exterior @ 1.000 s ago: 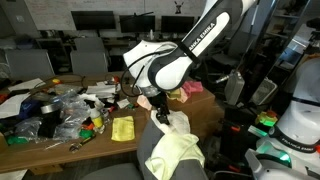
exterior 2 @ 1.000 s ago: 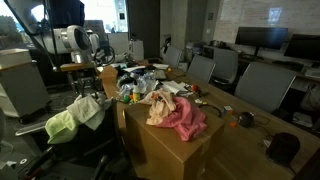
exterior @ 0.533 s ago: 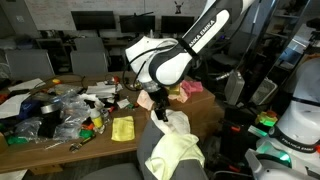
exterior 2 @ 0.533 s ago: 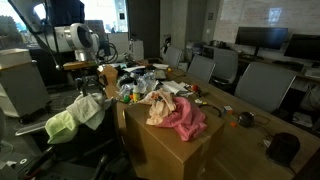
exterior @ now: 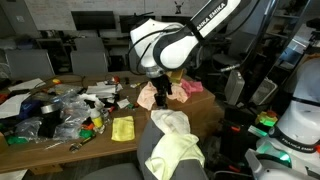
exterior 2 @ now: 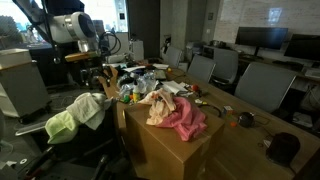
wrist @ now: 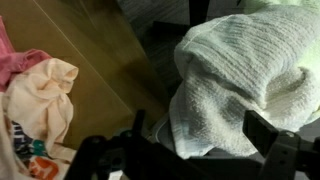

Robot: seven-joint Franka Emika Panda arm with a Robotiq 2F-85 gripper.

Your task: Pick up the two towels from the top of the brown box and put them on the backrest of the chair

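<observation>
A pink towel (exterior 2: 187,119) and a peach towel (exterior 2: 158,104) lie crumpled on top of the brown box (exterior 2: 165,150). Both also show in an exterior view, pink (exterior: 192,88) and peach (exterior: 148,96). A white towel (exterior: 172,122) and a yellow-green towel (exterior: 178,152) hang over the chair's backrest, seen too in an exterior view (exterior 2: 88,108). My gripper (exterior: 160,97) hangs open and empty just above the white towel. In the wrist view its fingers (wrist: 200,140) frame the white towel (wrist: 245,75), with the peach towel (wrist: 40,95) to the left.
A wooden table (exterior: 40,143) holds a heap of plastic bags, small objects and a yellow cloth (exterior: 122,128). Office chairs (exterior 2: 255,85) and monitors stand behind. A white machine (exterior: 295,120) stands close beside the chair.
My gripper has risen off the white towel on the backrest and moved up and slightly towards the box. The white towel stays on the chair.
</observation>
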